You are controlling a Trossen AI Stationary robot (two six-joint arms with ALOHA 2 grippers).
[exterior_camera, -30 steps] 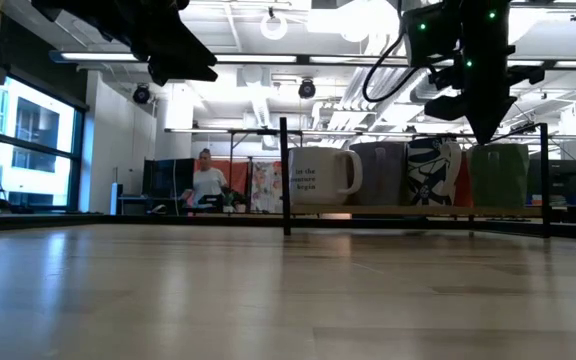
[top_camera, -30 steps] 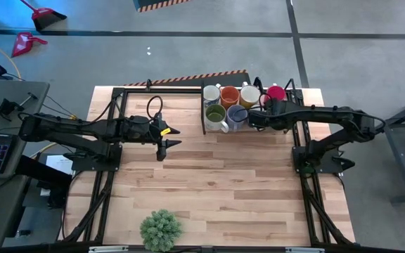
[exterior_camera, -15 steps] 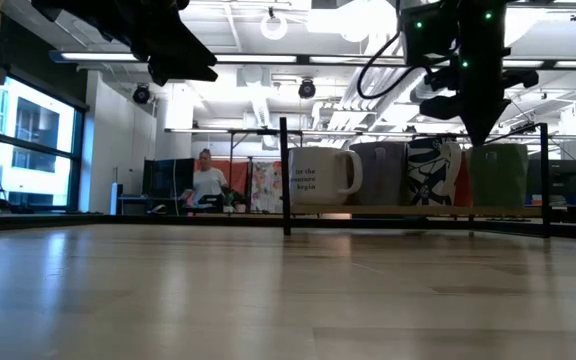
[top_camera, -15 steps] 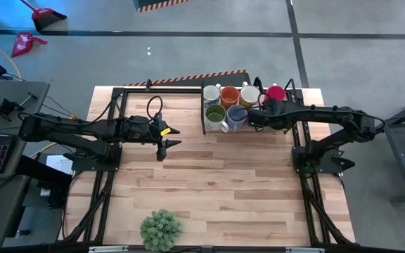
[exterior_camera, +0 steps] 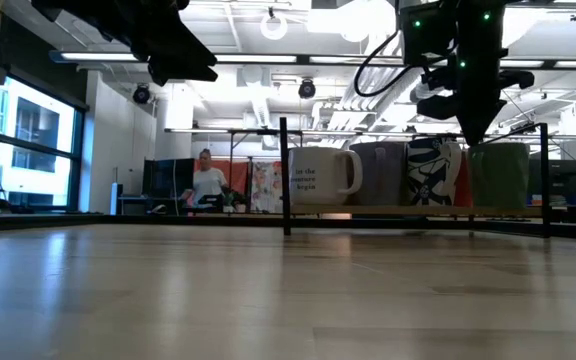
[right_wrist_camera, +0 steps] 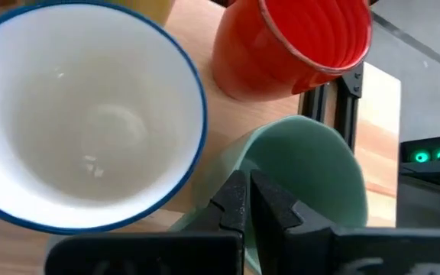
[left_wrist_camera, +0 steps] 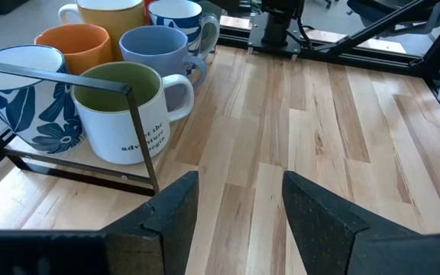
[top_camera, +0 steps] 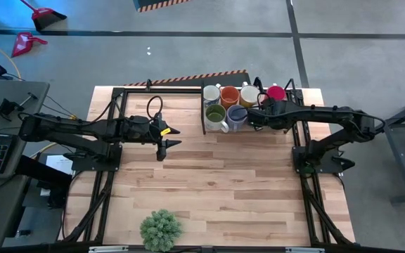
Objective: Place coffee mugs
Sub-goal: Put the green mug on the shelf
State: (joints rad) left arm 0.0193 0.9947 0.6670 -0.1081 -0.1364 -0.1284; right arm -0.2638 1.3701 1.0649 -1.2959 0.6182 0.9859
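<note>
Several coffee mugs stand close together in a black wire rack [top_camera: 204, 119] at the table's far edge: white [top_camera: 211, 92], orange [top_camera: 229, 93], cream [top_camera: 249, 93], magenta [top_camera: 275, 92], a white one with an olive inside [top_camera: 215, 114] and blue-grey [top_camera: 236, 114]. My right gripper [top_camera: 253, 117] points down over the rack, shut, its tips at the rim of a pale green mug [right_wrist_camera: 312, 176]. Beside that mug stand a white blue-rimmed mug [right_wrist_camera: 82, 114] and the red-looking ribbed mug [right_wrist_camera: 304, 38]. My left gripper [top_camera: 173, 137] hangs open and empty left of the rack. My right gripper comes from above, pointing down, with its shut fingers [right_wrist_camera: 273, 205] over the pale green mug's rim [right_wrist_camera: 231, 164] on the side next to the white mug. The fingers hide the spot, so I cannot tell whether they touch the rim. The mug stands upright in the rack [exterior_camera: 498, 175].
A bushy potted plant [top_camera: 161, 229] stands at the table's near edge. The rack's black posts [exterior_camera: 285, 175] rise around the mugs. Bare wood lies between the rack and the plant. A person stands far off in the room [exterior_camera: 206, 180].
My right gripper has shifted a little toward the table's left edge above the mugs, staying at about the same height.
</note>
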